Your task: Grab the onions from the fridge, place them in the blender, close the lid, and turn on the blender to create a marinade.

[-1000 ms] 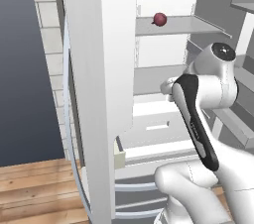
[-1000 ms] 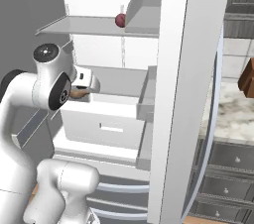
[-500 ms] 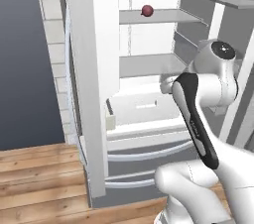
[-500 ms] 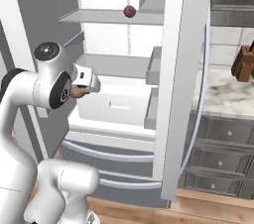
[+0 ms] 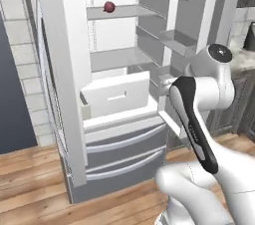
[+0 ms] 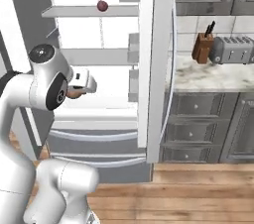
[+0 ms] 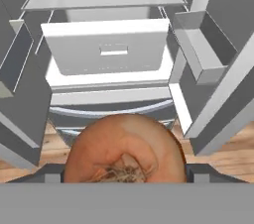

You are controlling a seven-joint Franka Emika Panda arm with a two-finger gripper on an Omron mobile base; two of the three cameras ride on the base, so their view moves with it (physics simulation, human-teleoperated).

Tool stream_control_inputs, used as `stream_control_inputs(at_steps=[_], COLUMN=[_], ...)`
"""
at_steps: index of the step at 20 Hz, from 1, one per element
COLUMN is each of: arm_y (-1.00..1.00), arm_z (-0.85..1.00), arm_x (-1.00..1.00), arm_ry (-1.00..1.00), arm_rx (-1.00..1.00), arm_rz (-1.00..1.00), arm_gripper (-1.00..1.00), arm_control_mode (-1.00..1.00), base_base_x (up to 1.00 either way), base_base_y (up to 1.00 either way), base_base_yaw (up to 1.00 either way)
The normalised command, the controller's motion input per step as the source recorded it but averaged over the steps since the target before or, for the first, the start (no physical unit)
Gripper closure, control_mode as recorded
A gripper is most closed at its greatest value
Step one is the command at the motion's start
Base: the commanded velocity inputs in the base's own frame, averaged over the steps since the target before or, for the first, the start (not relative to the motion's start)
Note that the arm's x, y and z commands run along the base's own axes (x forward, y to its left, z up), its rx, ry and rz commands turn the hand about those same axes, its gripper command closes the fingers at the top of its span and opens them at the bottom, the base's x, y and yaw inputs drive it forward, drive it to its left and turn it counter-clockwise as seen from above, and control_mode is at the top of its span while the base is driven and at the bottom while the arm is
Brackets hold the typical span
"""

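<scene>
The white arm is bent at the elbow, its forearm raised to mid-height in front of the open fridge [image 5: 64, 84], the hand pointing toward the interior. The two-finger gripper [image 6: 74, 92] stands wide and carries the round orange-brown onion [image 7: 124, 148] between its jaws; in the hand view the bulb sits right before the camera with its rooty end facing it. Beyond the hand, a white drawer [image 7: 106, 49] sits inside the fridge body. Higher and further back, the small dark red-purple onion [image 5: 109, 6] rests on an upper white shelf [image 5: 124, 11]. To the right, past the open door, a wooden knife block [image 6: 202, 48] and silver toaster [image 6: 233, 49] stand on the marble counter [image 6: 213, 77].
</scene>
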Motion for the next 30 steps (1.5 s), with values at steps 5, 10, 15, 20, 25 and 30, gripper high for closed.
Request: stream_control_inputs(at_steps=[5,10,15,20,25,30], arm_y=[0.00,0.00,0.00,0.00,0.00,0.00], arm_z=[0.00,0.00,0.00,0.00,0.00,0.00], arm_x=[0.00,0.00,0.00,0.00,0.00,0.00], arm_ry=[0.00,0.00,0.00,0.00,0.00,0.00], arm_rx=[0.00,0.00,0.00,0.00,0.00,0.00], arm_rz=[0.00,0.00,0.00,0.00,0.00,0.00], arm_gripper=[1.00,1.00,1.00,1.00,1.00,1.00], arm_control_mode=[1.00,1.00,1.00,1.00,1.00,1.00], base_base_x=[-0.65,-0.47,-0.38,-0.43,-0.53,-0.05], base_base_y=[0.30,0.29,0.27,0.25,0.12,-0.04], base_base_yaw=[-0.76,-0.90,-0.91,-0.90,-0.85,-0.67])
